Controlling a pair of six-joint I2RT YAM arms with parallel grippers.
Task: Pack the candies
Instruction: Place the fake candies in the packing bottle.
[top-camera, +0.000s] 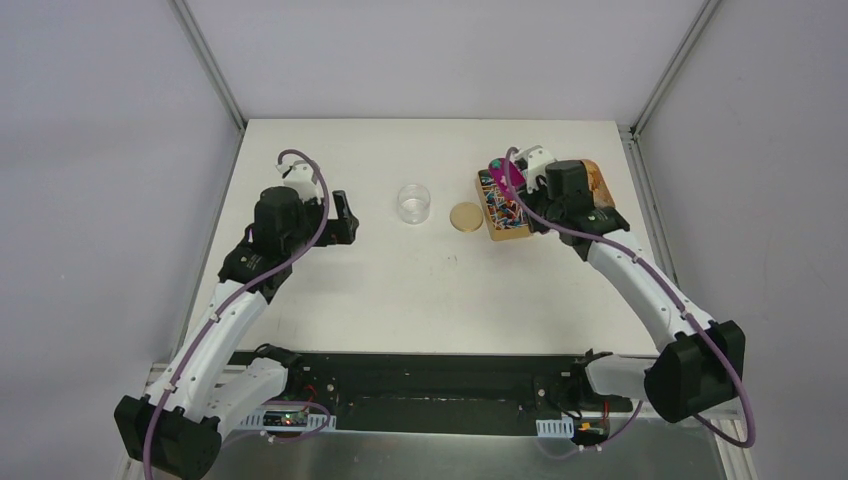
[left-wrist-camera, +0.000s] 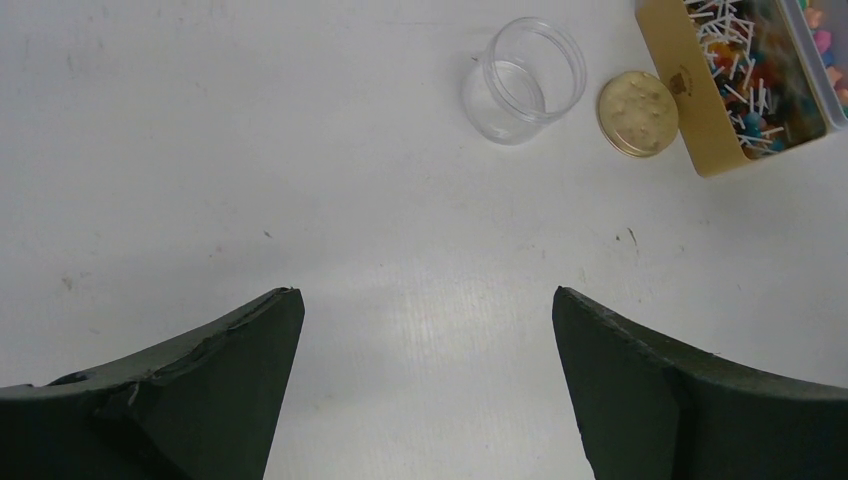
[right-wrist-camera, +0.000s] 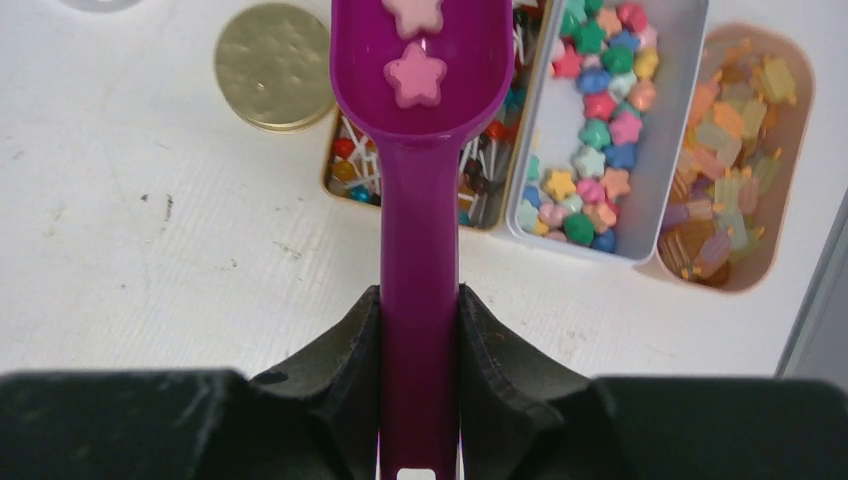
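Note:
My right gripper (right-wrist-camera: 420, 300) is shut on the handle of a purple scoop (right-wrist-camera: 420, 180). The scoop's bowl holds two pink star candies (right-wrist-camera: 415, 75) and hangs over the gold box (right-wrist-camera: 345, 165) of small sticks. More candies (right-wrist-camera: 597, 120), star-shaped in pink, teal, yellow and red, fill a white tray (right-wrist-camera: 668, 150) just right of the scoop. A clear empty jar (top-camera: 413, 203) stands mid-table, with a gold lid (top-camera: 466, 218) lying beside it. My left gripper (left-wrist-camera: 428, 295) is open over bare table, well short of the jar (left-wrist-camera: 524, 80).
An orange-brown tub (right-wrist-camera: 745, 160) of pale sweets sits right of the white tray, near the table's right edge. The gold lid (right-wrist-camera: 273, 65) lies just left of the gold box. Side walls close in the table on the left and right.

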